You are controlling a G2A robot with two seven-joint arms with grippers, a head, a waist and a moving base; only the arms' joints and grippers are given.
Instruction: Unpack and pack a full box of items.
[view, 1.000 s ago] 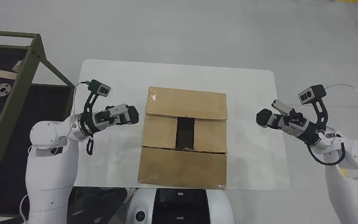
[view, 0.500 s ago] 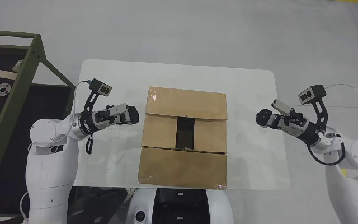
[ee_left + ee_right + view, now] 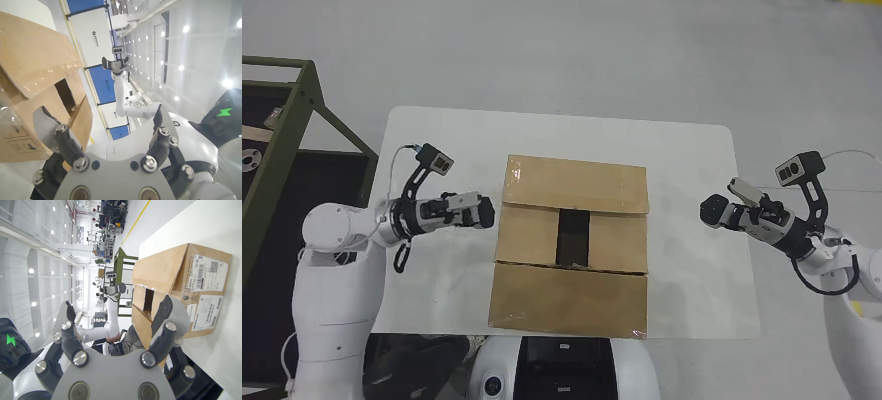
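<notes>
A brown cardboard box (image 3: 572, 245) stands in the middle of the white table (image 3: 692, 160), its top flaps folded nearly flat with a dark gap (image 3: 571, 238) between them. My left gripper (image 3: 482, 210) hangs just off the box's left side, open and holding nothing. In the left wrist view the box (image 3: 34, 79) is close beside the left gripper (image 3: 100, 115). My right gripper (image 3: 710, 210) sits further off from the box's right side, open and empty. The right wrist view has the box (image 3: 170, 279) with labels on its side beyond the right gripper (image 3: 115, 311).
A green metal rack (image 3: 282, 130) stands beyond the table's left edge. Bare table (image 3: 442, 290) lies on either side of the box.
The left gripper has shifted a little to the right, closer to the box's left side. The right arm and the box have stayed still.
</notes>
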